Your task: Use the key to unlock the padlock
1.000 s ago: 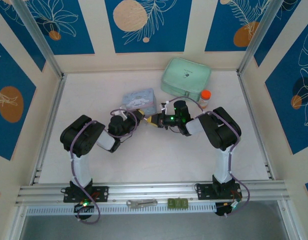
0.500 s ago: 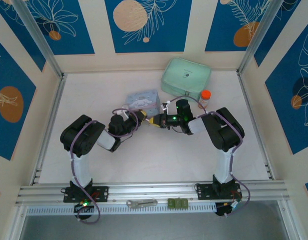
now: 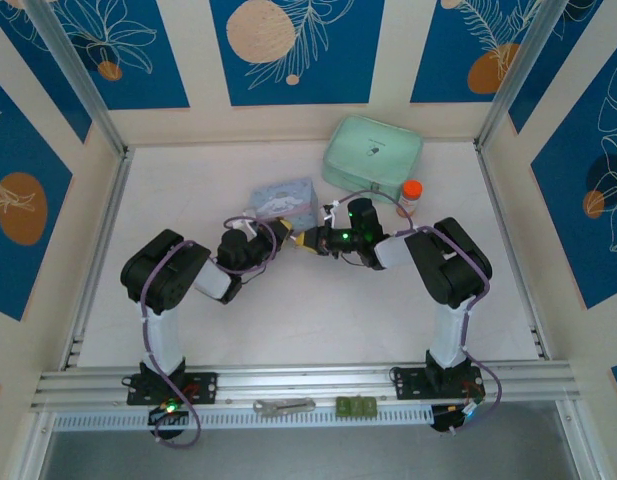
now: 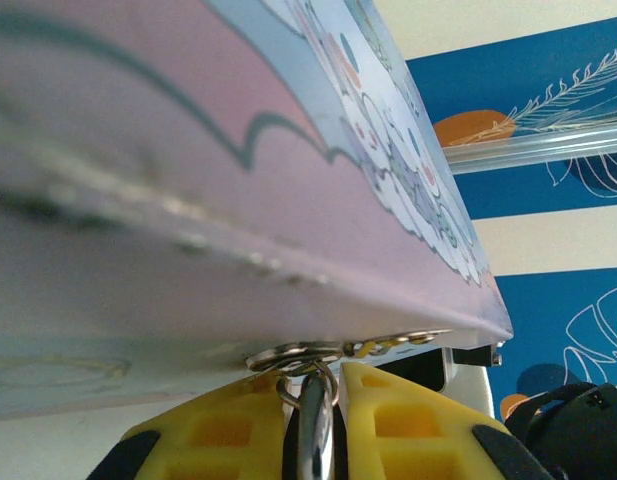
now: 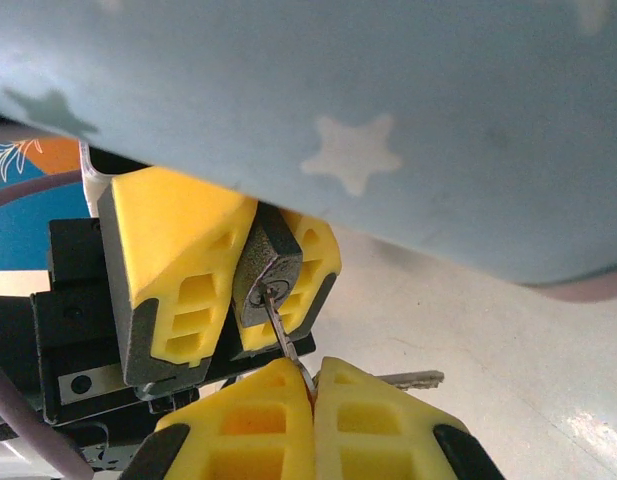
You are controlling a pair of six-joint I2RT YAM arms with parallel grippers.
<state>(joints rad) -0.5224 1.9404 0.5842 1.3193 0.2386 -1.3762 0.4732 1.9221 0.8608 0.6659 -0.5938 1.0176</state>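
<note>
From above, both arms meet over the white counter (image 3: pixel 318 310), just in front of the pale blue rectangular tin (image 3: pixel 283 203), their fingertips nearly touching. The right wrist view gives the detail. The tiny padlock with a dark grey body (image 5: pixel 260 265) is clamped between the yellow jaws of the left gripper (image 4: pixel 313 395), keyhole facing out. The thin silvery key (image 5: pixel 281 335) sits in that keyhole, pinched by the closed jaws of the right gripper (image 5: pixel 313 392). A second small key (image 5: pixel 408 378) shows just beside them. The left wrist view shows a thin metal loop (image 4: pixel 310 440) between its jaws, with the tin's side close above.
</note>
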